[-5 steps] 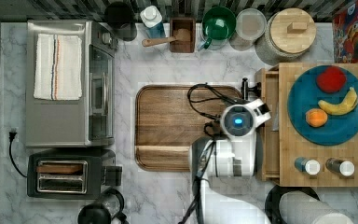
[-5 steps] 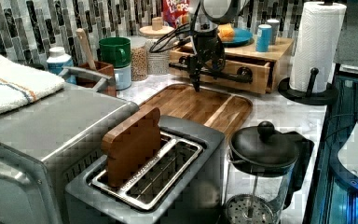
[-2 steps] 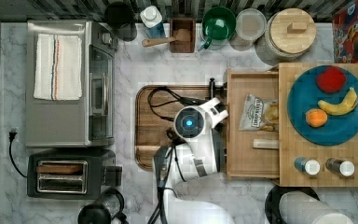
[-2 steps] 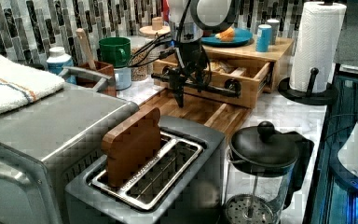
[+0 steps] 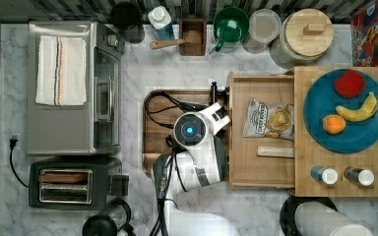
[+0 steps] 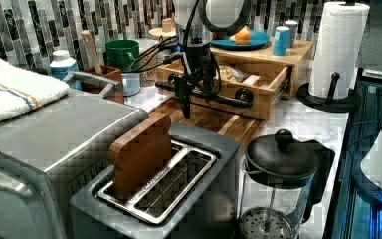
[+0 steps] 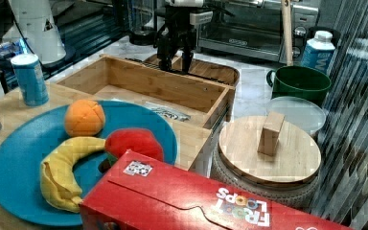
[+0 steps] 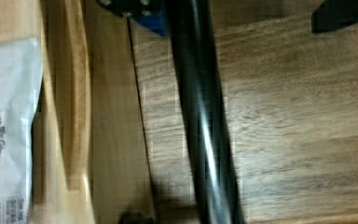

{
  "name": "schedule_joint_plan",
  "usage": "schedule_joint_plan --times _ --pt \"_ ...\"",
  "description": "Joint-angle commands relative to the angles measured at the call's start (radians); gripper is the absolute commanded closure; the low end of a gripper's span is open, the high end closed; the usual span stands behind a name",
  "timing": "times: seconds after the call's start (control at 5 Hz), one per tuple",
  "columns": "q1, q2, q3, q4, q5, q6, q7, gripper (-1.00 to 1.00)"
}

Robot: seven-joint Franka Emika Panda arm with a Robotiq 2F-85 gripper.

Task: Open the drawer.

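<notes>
Marble tabletop (image 5: 187, 64), top view: drawer (image 5: 261, 132) mid-right of frame, pulled well out w/ chip bag (image 5: 268, 119) inside. Looks rigid, light, slides on rails; grab the black bar handle (image 6: 206, 97), centre of left view. Wrist view: tool (image 8: 235, 11) straddles the bar, fingers spread, not pinching.

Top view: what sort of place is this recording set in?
Most likely a kitchen counter, perhaps a mock-up for robot work. A marble-look countertop carries a toaster oven, a slot toaster and a French press, and a tiled backsplash runs behind them.
</notes>
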Motion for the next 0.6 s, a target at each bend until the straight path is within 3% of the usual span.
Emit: schedule_joint_plan --times 0.2,0.6 --pt "0.073 -0.047 0.085 0.044 0.052 0.007 0.084 -1.0" --pt "0.08 -0.047 0.079 0.043 0.054 0.008 0.082 -1.0"
